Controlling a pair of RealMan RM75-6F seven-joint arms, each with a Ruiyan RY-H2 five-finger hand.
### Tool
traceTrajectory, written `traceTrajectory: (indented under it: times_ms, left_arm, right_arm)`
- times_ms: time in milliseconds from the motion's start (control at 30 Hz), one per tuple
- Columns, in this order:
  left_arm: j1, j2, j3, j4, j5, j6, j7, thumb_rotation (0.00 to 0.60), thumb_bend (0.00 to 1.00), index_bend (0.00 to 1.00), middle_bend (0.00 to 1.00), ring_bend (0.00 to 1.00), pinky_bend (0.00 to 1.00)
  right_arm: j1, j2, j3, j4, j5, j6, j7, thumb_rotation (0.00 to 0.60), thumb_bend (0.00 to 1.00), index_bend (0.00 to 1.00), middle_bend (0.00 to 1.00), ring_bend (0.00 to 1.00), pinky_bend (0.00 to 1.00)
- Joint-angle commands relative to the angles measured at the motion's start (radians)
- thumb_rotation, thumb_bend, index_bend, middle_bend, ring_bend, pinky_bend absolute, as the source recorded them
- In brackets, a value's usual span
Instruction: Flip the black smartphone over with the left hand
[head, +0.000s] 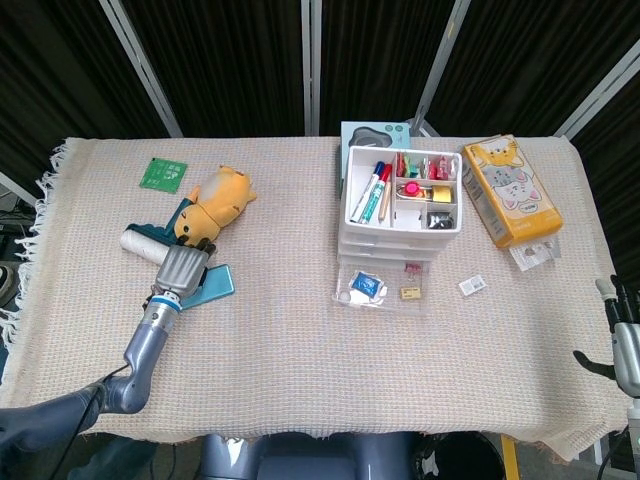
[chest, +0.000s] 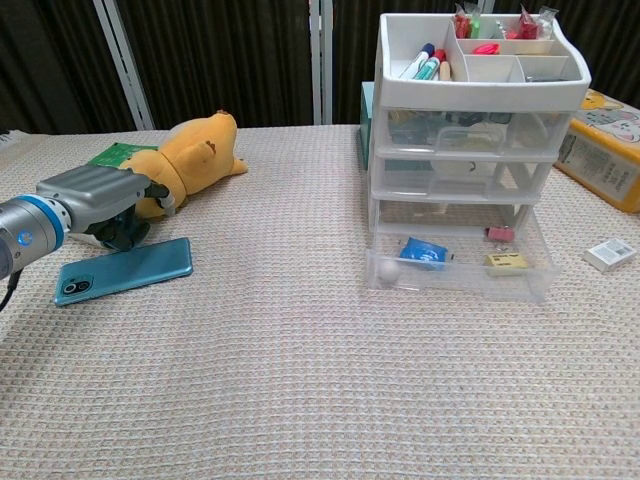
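Note:
The smartphone (head: 212, 287) lies flat on the cloth with its teal back and camera facing up, also plain in the chest view (chest: 125, 270). My left hand (head: 181, 270) hovers just behind its far edge, fingers curled in and holding nothing; the chest view (chest: 100, 202) shows the fingertips close to the phone's rear edge, and contact cannot be told. My right hand (head: 625, 335) hangs at the table's right edge, fingers apart and empty, far from the phone.
Right behind my left hand lie a yellow plush toy (head: 218, 203) and a white lint roller (head: 150, 247). A green card (head: 162, 172) sits at the back left. A white drawer organiser (chest: 470, 120) has its bottom drawer (chest: 460, 268) pulled out. An orange box (head: 510, 190) stands at the right.

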Motion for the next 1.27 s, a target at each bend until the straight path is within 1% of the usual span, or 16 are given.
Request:
traceTrajectory:
  times_ms: [33,167,233,267,333,367,400,433,500,567,800,1000,1067,1267]
  left_arm:
    - [0.011,0.003,0.01,-0.022,0.0,-0.006,-0.043,0.6,0.67,0.28,0.2,0.46,0.18]
    - [0.033,0.028,0.025,-0.084,0.021,0.007,-0.093,0.6,0.67,0.27,0.19,0.47,0.18]
    - [0.045,0.048,0.035,-0.123,0.055,0.035,-0.114,0.6,0.66,0.27,0.19,0.48,0.18]
    - [0.051,0.057,0.039,-0.14,0.072,0.051,-0.125,0.6,0.66,0.27,0.19,0.45,0.18]
    - [0.061,0.077,0.045,-0.176,0.101,0.079,-0.141,0.6,0.62,0.24,0.14,0.22,0.16]
    - [0.067,0.091,0.048,-0.198,0.115,0.093,-0.149,0.6,0.59,0.21,0.11,0.13,0.15]
    - [0.071,0.102,0.049,-0.215,0.125,0.102,-0.155,0.6,0.51,0.16,0.07,0.04,0.11]
    - [0.075,0.115,0.05,-0.234,0.135,0.113,-0.162,0.6,0.43,0.1,0.03,0.01,0.07]
    - [0.089,0.154,0.052,-0.285,0.169,0.146,-0.183,0.6,0.31,0.02,0.0,0.0,0.02]
    - [0.101,0.182,0.049,-0.316,0.196,0.183,-0.195,0.6,0.25,0.0,0.0,0.0,0.0]
    - [0.19,0.337,0.063,-0.476,0.282,0.347,-0.219,0.6,0.12,0.0,0.0,0.0,0.0]
    - [0.29,0.43,0.097,-0.567,0.326,0.485,-0.229,0.6,0.11,0.0,0.0,0.0,0.0]
    - [0.34,0.462,0.124,-0.592,0.348,0.543,-0.234,0.6,0.11,0.0,0.0,0.0,0.0]
    - [0.428,0.511,0.178,-0.626,0.361,0.613,-0.257,0.6,0.11,0.0,0.0,0.0,0.0]
  right_arm:
    - [-0.001,0.001,0.0,-0.001,-0.001,0.002,0.004,0.6,0.0,0.0,0.0,0.0,0.0]
    - [-0.001,0.005,0.0,-0.006,-0.007,0.005,0.009,0.6,0.0,0.0,0.0,0.0,0.0]
    - [-0.003,0.007,-0.002,-0.009,-0.011,0.008,0.012,0.6,0.0,0.0,0.0,0.0,0.0]
    - [-0.004,0.008,-0.003,-0.011,-0.014,0.01,0.013,0.6,0.0,0.0,0.0,0.0,0.0]
    - [-0.006,0.01,-0.004,-0.014,-0.018,0.014,0.016,0.6,0.0,0.0,0.0,0.0,0.0]
    - [-0.007,0.012,-0.005,-0.017,-0.021,0.017,0.019,0.6,0.0,0.0,0.0,0.0,0.0]
    - [-0.007,0.013,-0.005,-0.018,-0.023,0.019,0.02,0.6,0.0,0.0,0.0,0.0,0.0]
    - [-0.009,0.015,-0.005,-0.021,-0.025,0.022,0.023,0.6,0.0,0.0,0.0,0.0,0.0]
    - [-0.012,0.019,-0.007,-0.027,-0.032,0.028,0.028,0.6,0.0,0.0,0.0,0.0,0.0]
    - [-0.013,0.022,-0.008,-0.03,-0.037,0.033,0.032,0.6,0.0,0.0,0.0,0.0,0.0]
    - [-0.02,0.032,-0.013,-0.044,-0.057,0.049,0.041,0.6,0.0,0.0,0.0,0.0,0.0]
    - [-0.022,0.035,-0.015,-0.052,-0.071,0.063,0.036,0.6,0.0,0.0,0.0,0.0,0.0]
    - [-0.023,0.036,-0.015,-0.056,-0.076,0.068,0.034,0.6,0.0,0.0,0.0,0.0,0.0]
    - [-0.023,0.039,-0.015,-0.063,-0.082,0.073,0.03,0.6,0.0,0.0,0.0,0.0,0.0]
